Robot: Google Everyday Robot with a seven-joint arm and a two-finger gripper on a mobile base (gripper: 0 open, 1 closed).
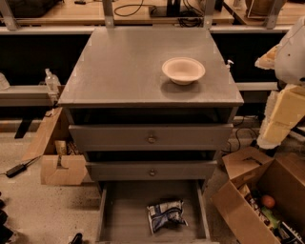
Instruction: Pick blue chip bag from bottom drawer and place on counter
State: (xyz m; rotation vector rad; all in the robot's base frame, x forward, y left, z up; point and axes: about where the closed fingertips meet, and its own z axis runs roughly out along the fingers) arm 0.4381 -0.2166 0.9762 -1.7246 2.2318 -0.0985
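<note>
The blue chip bag (165,215) lies crumpled on the floor of the bottom drawer (124,214), which is pulled open at the foot of the cabinet. The bag sits right of the drawer's middle, towards the front. The counter (124,66) is the grey cabinet top above, with a beige bowl (183,70) on its right side. My gripper is in view. White and cream parts of my arm (285,95) and gripper show at the right edge, beside the cabinet and level with the counter.
Two upper drawers with brass knobs (151,138) are shut or nearly shut. An open cardboard box (259,200) with items stands on the floor at right. Another cardboard box (59,164) stands left of the cabinet. A wooden workbench (143,12) runs behind.
</note>
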